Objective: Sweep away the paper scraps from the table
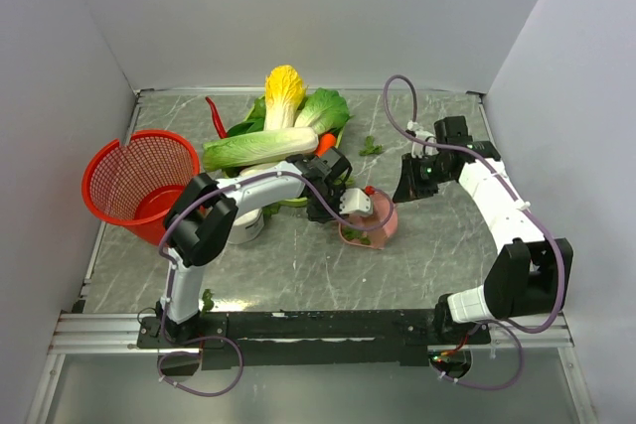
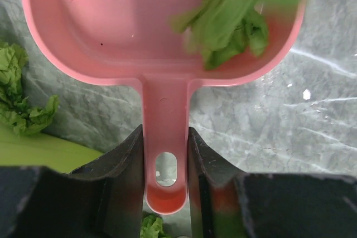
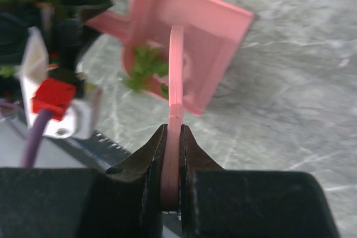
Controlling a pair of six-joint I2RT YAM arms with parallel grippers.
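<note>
- Smooth grey marbled table [image 1: 298,275].
- Glossy pink plastic dustpan [image 2: 111,26], rounded scoop; left gripper [image 2: 166,137] clamps its slotted handle.
- Thin flat pink scraper [image 3: 177,71], pinched edge-on by right gripper [image 3: 173,137].
- Crinkled green paper scraps [image 2: 228,20] inside the dustpan.

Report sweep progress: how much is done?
Partway. Done: green scraps sit in the pink dustpan. In hand: left hand grips its handle, right hand pinches the pink scraper. Left: loose scrap beyond the pan, another by the left base; pan not yet tipped into the red basket.
</note>
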